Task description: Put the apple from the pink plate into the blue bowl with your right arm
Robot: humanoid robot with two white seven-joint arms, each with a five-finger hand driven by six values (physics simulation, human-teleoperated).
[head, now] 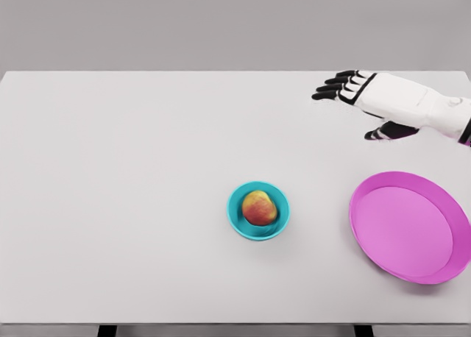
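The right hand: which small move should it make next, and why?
Probably only pull back toward its side. The apple already sits in the blue bowl, the pink plate holds nothing, and the right hand hovers open above the table.

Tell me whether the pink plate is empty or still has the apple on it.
Empty. The pink plate shows only its bare surface; the apple sits inside the blue bowl, and the right hand is open, away from both.
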